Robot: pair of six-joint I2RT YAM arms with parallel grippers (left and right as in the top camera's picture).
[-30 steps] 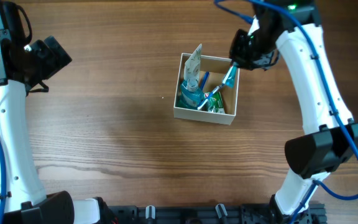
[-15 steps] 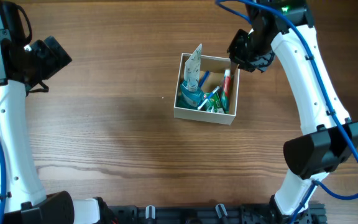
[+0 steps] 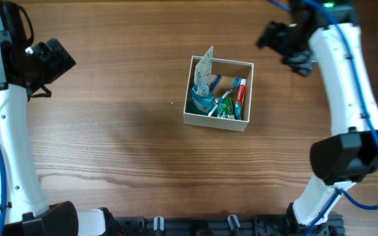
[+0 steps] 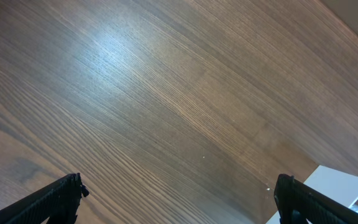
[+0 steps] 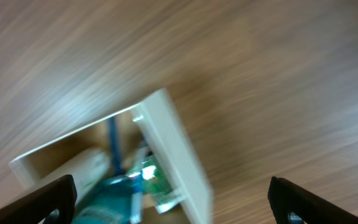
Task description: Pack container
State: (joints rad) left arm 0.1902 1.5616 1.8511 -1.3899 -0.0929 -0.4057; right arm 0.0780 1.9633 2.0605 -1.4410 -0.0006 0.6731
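Currently the box sits upright on the table, a little right of centre. Contents: a red-and-white toothpaste tube along the right wall, a green packet and teal items mid-box, and a white packet standing above the rim at the left. The right gripper hangs past the box's far right corner, fingers wide apart and empty. The left gripper is well apart at the table's left, fingers also spread and empty.

a wood-grain table with a black rail along its near edge; a red-and-white toothpaste tube beside small green packets.
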